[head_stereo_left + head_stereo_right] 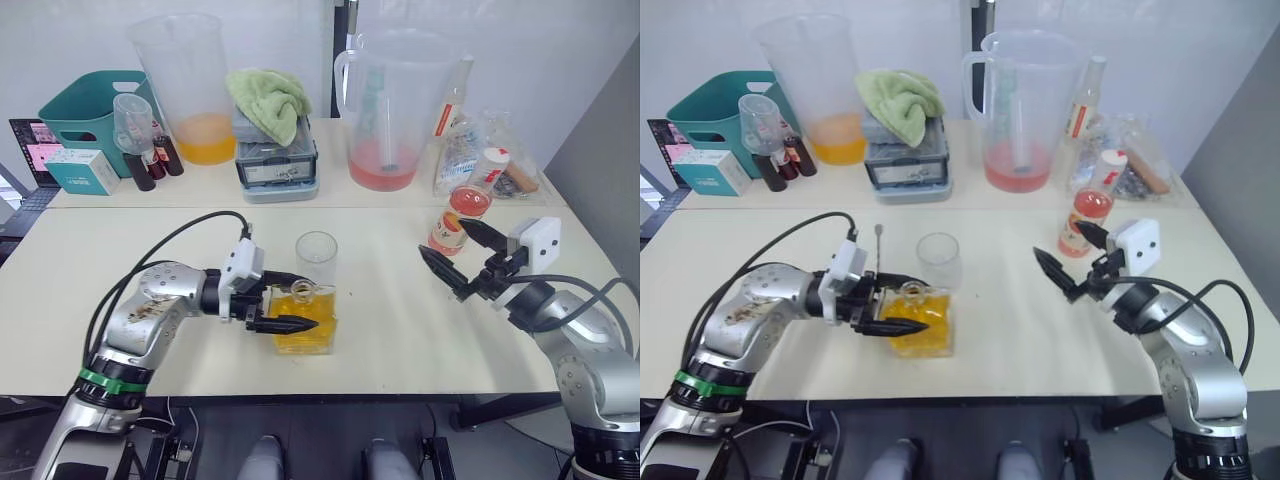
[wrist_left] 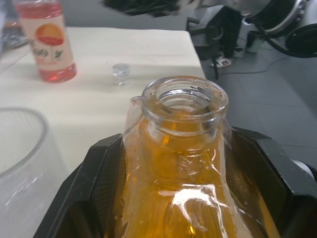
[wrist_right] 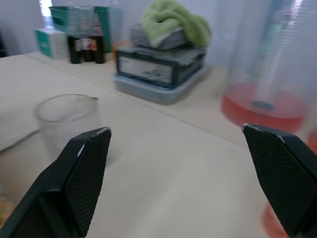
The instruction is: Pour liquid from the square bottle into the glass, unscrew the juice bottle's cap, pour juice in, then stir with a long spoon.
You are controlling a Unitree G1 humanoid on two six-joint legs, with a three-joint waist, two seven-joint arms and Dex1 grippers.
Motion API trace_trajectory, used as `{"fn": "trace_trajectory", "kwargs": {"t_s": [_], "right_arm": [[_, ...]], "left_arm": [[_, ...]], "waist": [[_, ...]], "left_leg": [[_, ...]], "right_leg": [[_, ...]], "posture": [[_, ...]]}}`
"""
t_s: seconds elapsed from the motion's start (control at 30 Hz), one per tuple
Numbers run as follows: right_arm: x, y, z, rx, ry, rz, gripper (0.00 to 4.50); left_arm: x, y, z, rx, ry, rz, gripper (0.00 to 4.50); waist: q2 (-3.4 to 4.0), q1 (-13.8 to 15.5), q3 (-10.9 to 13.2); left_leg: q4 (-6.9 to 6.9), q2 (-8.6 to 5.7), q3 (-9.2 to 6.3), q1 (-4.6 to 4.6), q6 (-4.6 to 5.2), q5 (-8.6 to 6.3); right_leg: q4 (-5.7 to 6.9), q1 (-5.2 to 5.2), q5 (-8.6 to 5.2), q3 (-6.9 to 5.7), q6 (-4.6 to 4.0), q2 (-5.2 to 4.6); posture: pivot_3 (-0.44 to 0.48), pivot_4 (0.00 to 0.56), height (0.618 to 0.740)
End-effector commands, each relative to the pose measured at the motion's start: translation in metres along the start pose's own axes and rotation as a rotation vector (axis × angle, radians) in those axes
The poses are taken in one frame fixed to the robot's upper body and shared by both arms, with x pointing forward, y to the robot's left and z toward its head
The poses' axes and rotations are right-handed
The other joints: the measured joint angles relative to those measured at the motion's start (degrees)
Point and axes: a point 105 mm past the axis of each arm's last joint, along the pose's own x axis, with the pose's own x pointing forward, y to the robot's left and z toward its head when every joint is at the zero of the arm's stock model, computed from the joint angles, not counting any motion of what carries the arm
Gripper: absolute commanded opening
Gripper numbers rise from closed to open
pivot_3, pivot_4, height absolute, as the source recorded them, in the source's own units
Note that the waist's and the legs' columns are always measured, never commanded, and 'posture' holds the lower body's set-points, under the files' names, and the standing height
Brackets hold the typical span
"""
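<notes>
Amber liquid fills the square bottle [image 1: 305, 322] most of the way, so I'd expect it to be heavy for its size, and being glass with a crinkled film around the shoulders it looks slick and breakable. The left gripper [image 1: 283, 301] is clamped across its body from the left, low enough that the tilt should stay steady; that seems the right place to hold. It stands on the near part of the table [image 1: 390, 330], the empty glass [image 1: 316, 258] just behind it. The right gripper [image 1: 455, 252] hangs spread wide, grasping nothing, near the juice bottle [image 1: 457, 214] to the right.

The left wrist view shows the bottle's mouth [image 2: 184, 97] uncorked, the film and a small clear stopper [image 2: 120, 71] lying on the table beyond, which the head views barely resolve.
</notes>
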Motion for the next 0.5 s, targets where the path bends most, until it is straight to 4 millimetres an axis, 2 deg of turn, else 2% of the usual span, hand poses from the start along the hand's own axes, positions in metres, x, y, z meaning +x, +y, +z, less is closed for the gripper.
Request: {"fn": "trace_trajectory", "kwargs": {"t_s": [0.03, 0.23, 0.37, 0.5], "right_arm": [[0.007, 0.027, 0.011, 0.011, -0.007, 0.132, 4.5], [0.02, 0.047, -0.001, 0.033, 0.027, 0.209, 4.5], [0.023, 0.051, -0.007, 0.032, 0.042, 0.225, 4.5], [0.026, 0.054, -0.008, 0.03, 0.04, 0.232, 4.5]], "left_arm": [[-0.015, -0.008, 0.031, 0.065, -0.061, 0.01, 2.83], [-0.049, 0.0, 0.041, 0.041, -0.033, 0.118, 2.83], [-0.064, 0.017, 0.057, 0.073, -0.043, 0.204, 2.83], [-0.081, 0.043, 0.068, 0.136, -0.029, 0.309, 2.83]], "waist": [[-0.01, 0.08, 0.03], [-0.01, 0.8, 0.1], [-0.02, 1.2, 0.11], [-0.05, 1.07, 0.13]], "left_leg": [[-0.01, 0.0, 0.0, -0.01, 0.0, 0.0], [0.0, 0.0, 0.0, -0.06, 0.0, 0.0], [0.02, -0.01, 0.0, -0.14, 0.0, 0.0], [0.08, -0.01, -0.01, -0.24, 0.0, 0.0]], "right_leg": [[-0.03, 0.0, 0.0, 0.0, 0.0, 0.0], [-0.06, -0.04, 0.0, -0.02, 0.0, 0.0], [-0.06, -0.09, 0.0, -0.03, 0.0, -0.01], [-0.04, -0.17, 0.01, -0.06, 0.01, 0.0]], "posture": [[0.0, 0.15, 0.74], [0.0, 0.15, 0.74], [0.0, 0.15, 0.74], [0.0, 0.15, 0.74]]}}
